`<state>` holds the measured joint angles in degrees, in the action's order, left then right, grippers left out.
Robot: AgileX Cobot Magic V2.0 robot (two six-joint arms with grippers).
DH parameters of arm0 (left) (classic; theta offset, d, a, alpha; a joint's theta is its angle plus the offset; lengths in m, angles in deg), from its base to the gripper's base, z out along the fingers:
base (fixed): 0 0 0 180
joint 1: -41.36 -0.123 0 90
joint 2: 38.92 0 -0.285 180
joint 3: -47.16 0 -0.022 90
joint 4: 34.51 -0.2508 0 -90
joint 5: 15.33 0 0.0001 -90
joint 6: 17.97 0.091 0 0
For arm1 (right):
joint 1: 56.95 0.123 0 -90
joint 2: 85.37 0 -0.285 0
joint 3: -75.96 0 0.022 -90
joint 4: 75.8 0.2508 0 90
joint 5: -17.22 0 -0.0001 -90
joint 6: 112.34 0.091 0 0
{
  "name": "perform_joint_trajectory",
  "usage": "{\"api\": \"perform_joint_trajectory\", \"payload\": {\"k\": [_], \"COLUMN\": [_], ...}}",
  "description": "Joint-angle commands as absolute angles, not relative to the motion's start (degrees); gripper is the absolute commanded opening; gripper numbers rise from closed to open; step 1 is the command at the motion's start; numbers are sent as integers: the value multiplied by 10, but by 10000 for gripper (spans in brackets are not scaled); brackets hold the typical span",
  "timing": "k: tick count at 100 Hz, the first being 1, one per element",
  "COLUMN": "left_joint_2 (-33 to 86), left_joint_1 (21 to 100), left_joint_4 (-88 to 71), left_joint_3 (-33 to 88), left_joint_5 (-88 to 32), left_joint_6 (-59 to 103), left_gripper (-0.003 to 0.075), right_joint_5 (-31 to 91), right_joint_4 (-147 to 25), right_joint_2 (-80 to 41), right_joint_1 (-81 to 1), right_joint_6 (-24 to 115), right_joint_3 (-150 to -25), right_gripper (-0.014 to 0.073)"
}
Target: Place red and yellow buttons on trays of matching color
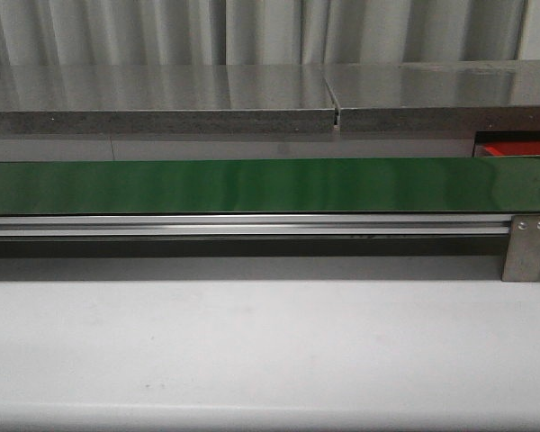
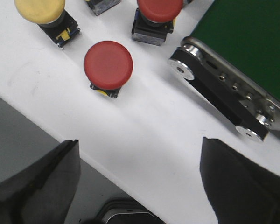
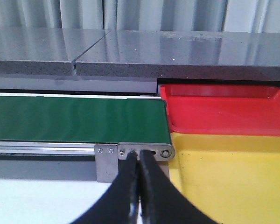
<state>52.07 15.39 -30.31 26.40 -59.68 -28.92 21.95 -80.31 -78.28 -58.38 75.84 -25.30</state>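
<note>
1. While the long green conveyor belt (image 1: 252,184) runs bare across the front view, neither arm shows there; a white tabletop (image 1: 270,351) lies in front of it.
2. Seen from the left wrist, the left gripper (image 2: 140,182) hangs with its black fingers (image 2: 37,186) spread wide and nothing between them.
3. Beyond those fingers, a round red push button (image 2: 108,64) stands on the white surface, apart from the belt's black end roller (image 2: 186,63).
4. A second red button (image 2: 158,11) and a yellow-capped button (image 2: 39,9) sit farther off, near the picture's edge.
5. Seen from the right wrist, the right gripper (image 3: 140,186) has its black fingers pressed together, holding nothing.
6. Past the belt's end, a red plastic tray (image 3: 224,109) lies beside a yellow plastic tray (image 3: 233,177), edges touching.
</note>
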Motion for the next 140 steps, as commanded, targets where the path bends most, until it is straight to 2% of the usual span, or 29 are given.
{"api": "perform_joint_trajectory", "payload": {"k": [1,51,83,106,115,132,140], "left_joint_2": [542,684,713,730,730,730,729], "left_joint_1": [151,149,118,117,117,117,117], "left_joint_4": [-310,-345,-345,-332,-326,-318,-318], "left_joint_3": [309,432,439,439,439,439,439], "left_joint_5": [-591,-671,-670,-624,-610,-613,-620], "left_joint_6": [-296,-297,-297,-297,-297,-290,-286], "left_gripper": [501,501,501,491,445,259,198], "right_joint_5": [176,176,176,176,176,176,176], "right_joint_4": [-804,-804,-804,-804,-804,-804,-804], "right_joint_2": [-793,-793,-793,-793,-793,-793,-793], "right_joint_1": [-584,-584,-584,-584,-584,-584,-584], "right_joint_6": [753,753,753,753,753,753,753], "right_joint_3": [-266,-266,-266,-266,-266,-266,-266], "right_gripper": [-8,-8,-8,-8,-8,-8,-8]}}
